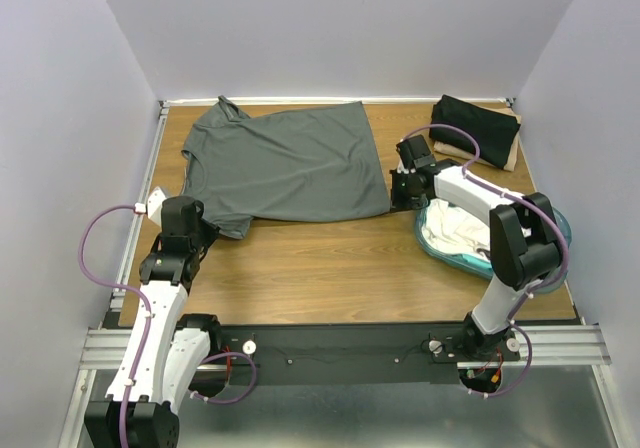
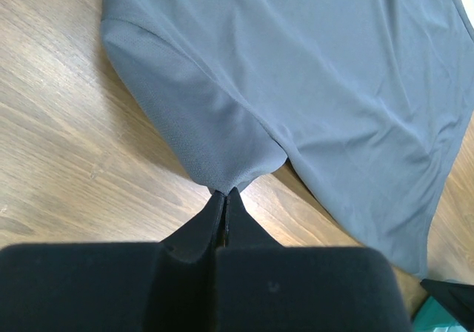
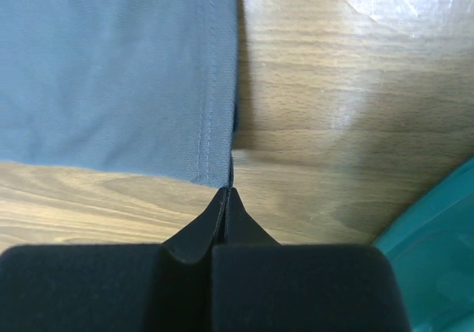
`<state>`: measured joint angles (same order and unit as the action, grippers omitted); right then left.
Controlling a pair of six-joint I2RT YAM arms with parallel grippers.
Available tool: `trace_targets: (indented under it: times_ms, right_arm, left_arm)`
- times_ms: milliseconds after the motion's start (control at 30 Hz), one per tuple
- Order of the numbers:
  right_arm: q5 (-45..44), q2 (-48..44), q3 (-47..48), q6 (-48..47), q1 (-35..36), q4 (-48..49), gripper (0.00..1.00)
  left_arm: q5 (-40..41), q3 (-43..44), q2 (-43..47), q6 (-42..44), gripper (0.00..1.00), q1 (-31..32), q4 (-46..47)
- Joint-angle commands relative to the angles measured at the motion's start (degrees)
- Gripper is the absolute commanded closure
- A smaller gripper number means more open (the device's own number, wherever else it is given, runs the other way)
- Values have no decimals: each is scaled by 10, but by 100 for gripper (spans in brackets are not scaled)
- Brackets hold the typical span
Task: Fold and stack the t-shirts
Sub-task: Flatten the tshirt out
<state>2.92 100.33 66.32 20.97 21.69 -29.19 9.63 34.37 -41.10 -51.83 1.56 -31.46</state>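
- The dark grey t-shirt (image 1: 290, 163) lies spread on the tabletop (image 1: 330, 258), left of the teal tub (image 1: 450, 259).
- The white t-shirts (image 1: 455, 230) sit in the tub, and the black t-shirt (image 1: 475, 126) lies behind it.
- The left hand (image 2: 224, 193) is clamped on the grey sleeve, and the right hand (image 3: 227, 191) on its hem corner, beside the tub.

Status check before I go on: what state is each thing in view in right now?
grey t-shirt: spread flat on the table, unfolded.
black t-shirt: folded, far right corner.
white t-shirts: crumpled in the teal tub.
left tool: shut on the grey t-shirt's sleeve tip.
right tool: shut on its hem corner.
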Motion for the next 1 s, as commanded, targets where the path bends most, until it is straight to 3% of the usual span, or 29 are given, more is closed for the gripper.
trace_targets:
  times_ms: [0, 633, 800, 900, 967]
  right_arm:
    - [19, -22, 30, 11, 4, -17, 100]
    - [22, 97, 192, -3, -12, -20, 100]
    - [31, 99, 188, 7, -13, -27, 99]
    - [27, 93, 153, 13, -14, -36, 92]
    - [24, 80, 131, 16, -14, -37, 76]
  left_arm:
    - [6, 16, -10, 26, 100, -2, 8]
    - [-36, 67, -143, 55, 100, -2, 145]
    - [-50, 80, -172, 60, 100, -2, 156]
    - [-52, 71, -166, 60, 100, -2, 160]
    - [-54, 65, -163, 60, 100, -2, 161]
